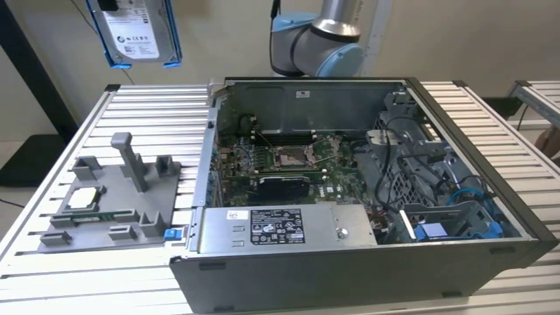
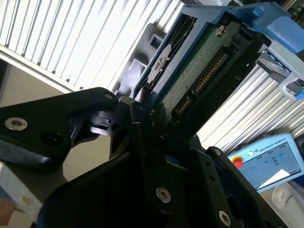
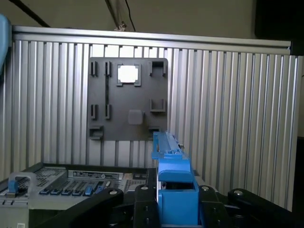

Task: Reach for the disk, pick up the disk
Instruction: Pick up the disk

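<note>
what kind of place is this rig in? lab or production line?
Probably a robot lab cell for PC assembly or teardown work: a slatted aluminium table, an open grey desktop computer case on it, and a silver blue-framed hard drive held aloft.

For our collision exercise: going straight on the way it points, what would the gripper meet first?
Probably the gray plate on the table; the disk in the gripper aims near its edge, depth unclear.

Exterior view looks down at the slatted aluminium table [image 1: 149, 125]; both wrist views face it from above, the first sharing its grey plastic fixture plate [image 3: 123, 133].
</note>
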Tool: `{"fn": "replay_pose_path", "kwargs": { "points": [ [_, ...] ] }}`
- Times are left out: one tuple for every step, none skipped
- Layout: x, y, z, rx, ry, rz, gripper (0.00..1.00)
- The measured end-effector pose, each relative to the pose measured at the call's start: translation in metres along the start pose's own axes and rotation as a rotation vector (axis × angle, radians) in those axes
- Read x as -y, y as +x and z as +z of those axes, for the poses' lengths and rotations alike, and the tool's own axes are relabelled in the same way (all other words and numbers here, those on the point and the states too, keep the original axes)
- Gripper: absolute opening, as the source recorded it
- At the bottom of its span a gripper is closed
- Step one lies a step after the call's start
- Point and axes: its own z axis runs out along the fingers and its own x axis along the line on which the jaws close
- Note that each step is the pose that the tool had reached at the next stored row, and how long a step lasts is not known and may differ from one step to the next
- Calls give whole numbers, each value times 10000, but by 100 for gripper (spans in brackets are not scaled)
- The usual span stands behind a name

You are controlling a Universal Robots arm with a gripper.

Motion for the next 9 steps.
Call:
{"fn": "replay_pose_path", "kwargs": {
  "points": [
    [28, 1, -1, 1, -1, 0, 0],
    [53, 1, -2, 1, -2, 0, 0],
    [79, 2, -2, 0, -1, 0, 0],
    [105, 3, -3, 0, 0, 0, 0],
    [131, 3, -3, 0, -1, 0, 0],
    [157, 4, -4, 0, 0, 0, 0],
    [183, 5, -4, 0, -1, 0, 0],
    [210, 6, -5, 1, 0, 0, 0],
    [243, 6, -6, 0, -1, 0, 0]
  ]
}}
